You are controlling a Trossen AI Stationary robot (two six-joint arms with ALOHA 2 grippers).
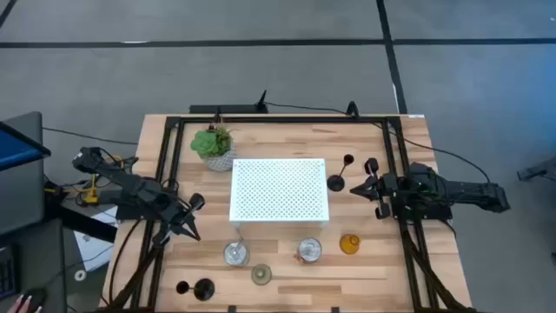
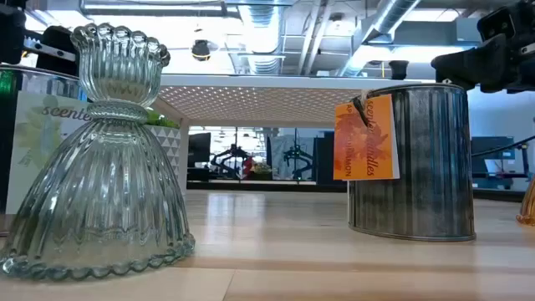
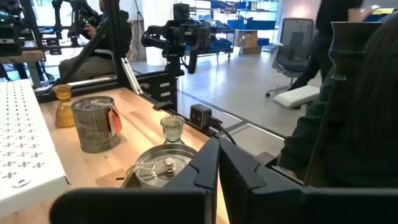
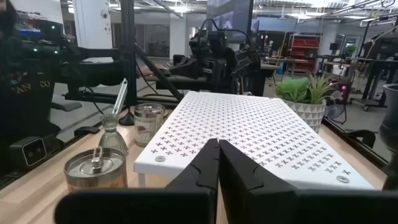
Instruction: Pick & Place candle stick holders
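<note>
Black thin-stemmed holders sit in two places on the wooden surface [image 1: 365, 269]: one [image 1: 341, 174] just off the right edge of the white perforated platform [image 1: 280, 189], and one [image 1: 201, 289] lying at the front edge on the left. Along the front of the platform stand two silvery cups, one [image 1: 235, 253] toward the left and one [image 1: 309, 250] toward the right, with the amber glass holder [image 1: 349, 244] just beyond the right-hand cup. A pale green holder [image 1: 261, 275] stands nearer the front edge, between the two cups. In the low view this ribbed, bell-shaped glass piece fills the left side, and a silvery cup [image 2: 411, 160] with an orange tag stands to its right, well apart from it.

Behind the platform's left corner is a green potted plant [image 1: 214, 143].

The left pincer [image 1: 191, 228] hovers to the left of the platform, near the left silvery cup but holding nothing; its own wrist view shows its fingers [image 3: 202, 167] pressed together, tips meeting. The right pincer [image 1: 360, 189] hangs beside the black holder at the platform's right edge, also empty; its wrist view shows its fingers [image 4: 208, 162] pressed together and pointing across the platform towards the left arm.
</note>
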